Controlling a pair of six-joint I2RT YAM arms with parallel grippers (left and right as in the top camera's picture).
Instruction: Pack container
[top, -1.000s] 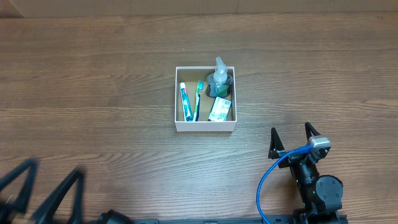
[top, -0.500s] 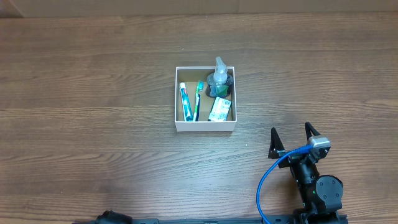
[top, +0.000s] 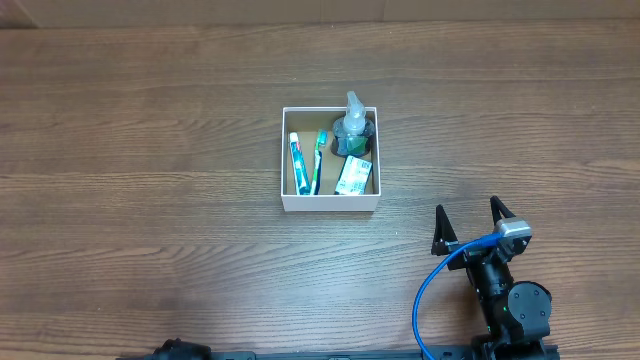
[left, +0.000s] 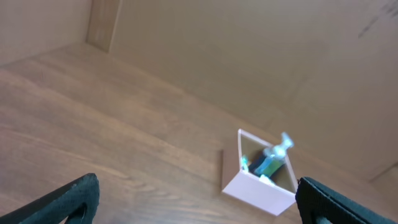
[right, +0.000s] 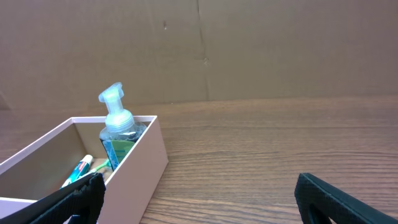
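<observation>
Overhead, the container (top: 330, 203) sits mid-way across the table (top: 140, 200), ahead and left of the right gripper (top: 466, 210), jaws spread wide, holding nothing. The left gripper (left: 196, 182), equally wide and empty, faces the container from farther off.

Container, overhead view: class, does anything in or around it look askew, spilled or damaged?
Nothing stands out. The container looks intact; toothpaste tube, toothbrush and packet lie inside, the pump bottle stands upright in a corner. No spill shows.
</observation>
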